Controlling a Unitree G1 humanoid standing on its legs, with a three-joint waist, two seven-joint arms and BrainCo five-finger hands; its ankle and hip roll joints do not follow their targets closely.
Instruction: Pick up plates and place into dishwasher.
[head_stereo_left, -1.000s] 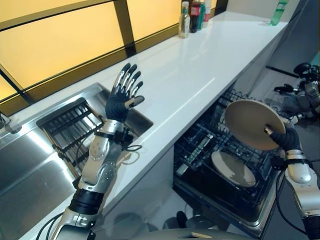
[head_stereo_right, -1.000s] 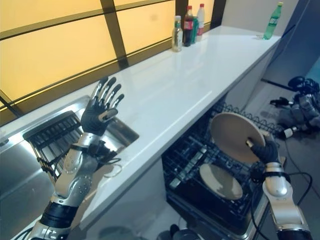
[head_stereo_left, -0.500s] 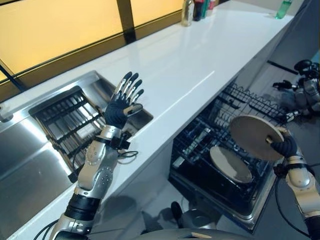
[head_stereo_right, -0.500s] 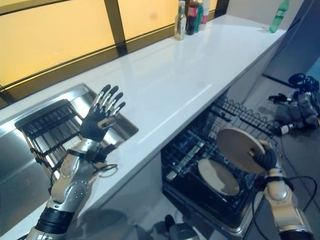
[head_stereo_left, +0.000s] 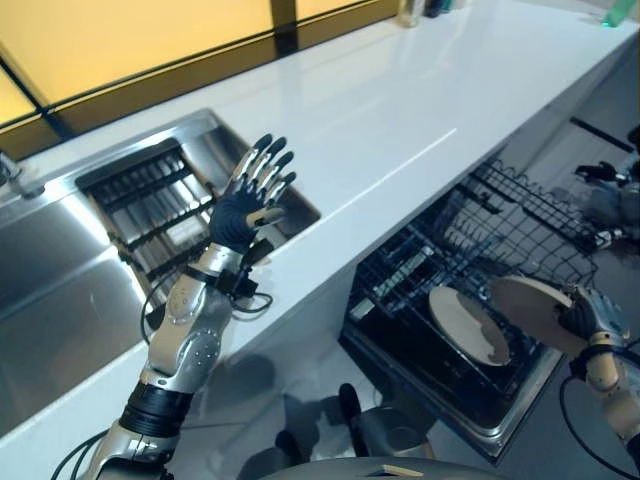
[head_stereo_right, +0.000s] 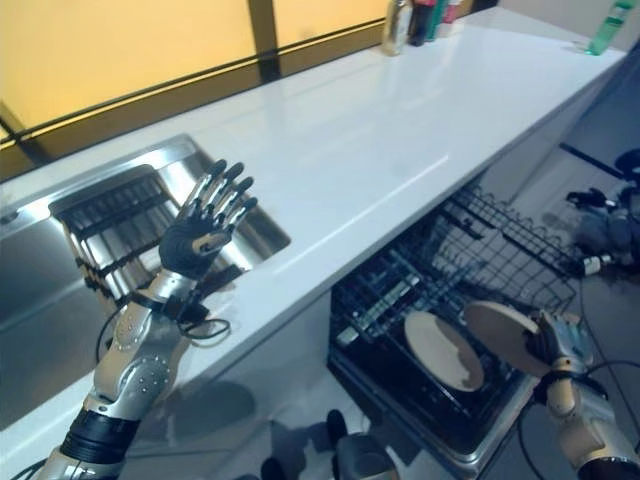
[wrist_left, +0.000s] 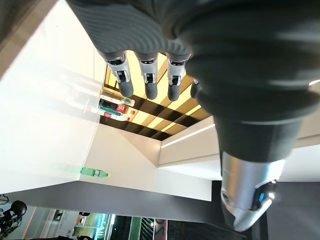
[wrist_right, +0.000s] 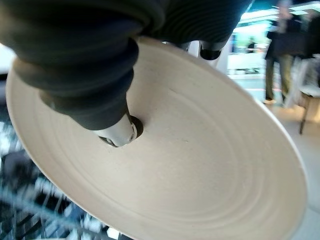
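Rt hand (head_stereo_right: 560, 340) fingers pinch plate (head_stereo_right: 503, 335) rim, low over dishwasher rack (head_stereo_left: 470, 270), just right of the loaded plate (head_stereo_left: 468, 325). Tilt yours upright, slot beside it. Lt hand (head_stereo_left: 245, 205) fingers spread, idle over counter (head_stereo_left: 400, 110).

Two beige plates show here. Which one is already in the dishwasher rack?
The plate leaning among the wires of the dishwasher's lower rack, free of any hand. The other plate is pinched in the right hand, held at the rack's outer edge.
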